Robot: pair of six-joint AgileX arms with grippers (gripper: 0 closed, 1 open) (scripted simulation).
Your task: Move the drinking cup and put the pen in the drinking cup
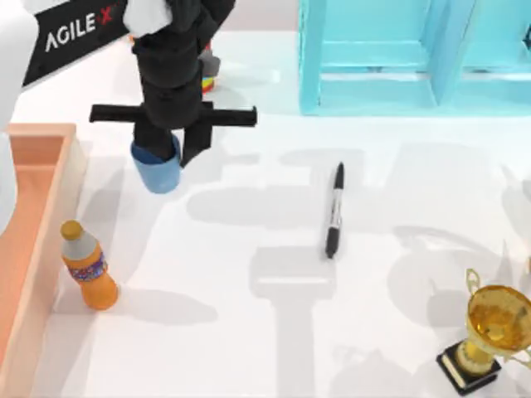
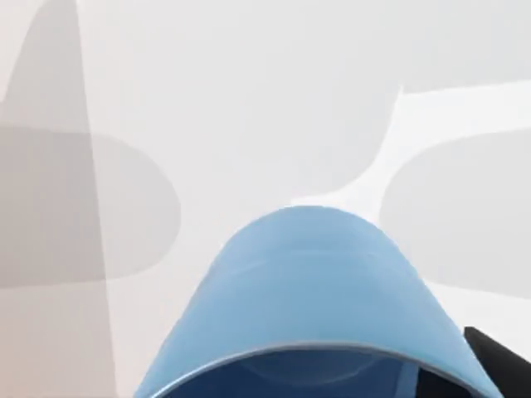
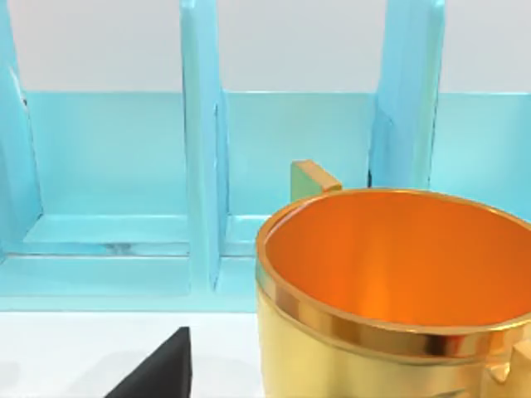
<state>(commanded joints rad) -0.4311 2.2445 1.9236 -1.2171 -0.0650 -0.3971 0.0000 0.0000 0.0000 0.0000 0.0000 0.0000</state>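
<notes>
Left hand (image 1: 170, 149) grips one drinking cup (image 1: 159, 170); one pen (image 1: 333, 211) lies apart.

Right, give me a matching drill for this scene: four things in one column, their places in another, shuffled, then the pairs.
Things:
1. drinking cup
2. pen
3. orange bottle
4. gold trophy

Places:
A. lying flat near the table's middle
B. standing at the left, beside the orange tray
C. under the left gripper, at the left
D. standing at the near right corner

Pairs: 1-C, 2-A, 3-B, 4-D
</notes>
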